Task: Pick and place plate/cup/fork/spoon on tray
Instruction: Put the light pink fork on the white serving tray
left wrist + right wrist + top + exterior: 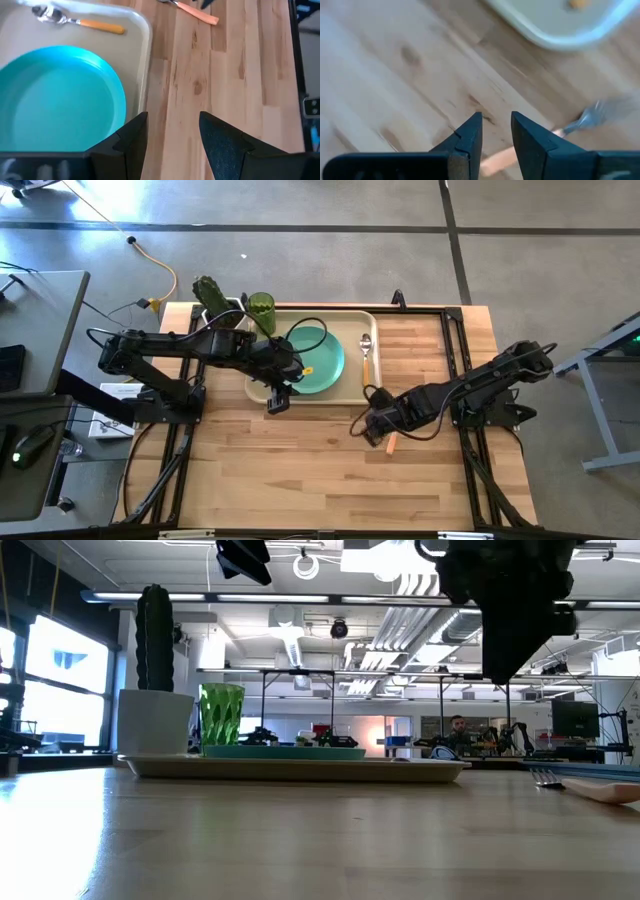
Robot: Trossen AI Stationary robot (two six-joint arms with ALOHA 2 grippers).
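Right gripper (372,430) hovers over the bare table just beside the fork (389,442), its fingers (470,137) parted and empty; the fork lies on the wood near the tray (262,393). Left gripper (278,402) hangs released above the tray's near edge. Plate (325,362) and spoon (366,357) lie in the tray; the cup (262,307) stands at its far rim

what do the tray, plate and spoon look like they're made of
The tray looks like beige moulded plastic: rounded corners, a smooth raised rim and a dull sheen. The plate is an even teal with a soft gloss, probably plastic or melamine, though glazed ceramic can't be ruled out. The spoon has a shiny, mirror-like metal bowl and an opaque orange handle, likely plastic.
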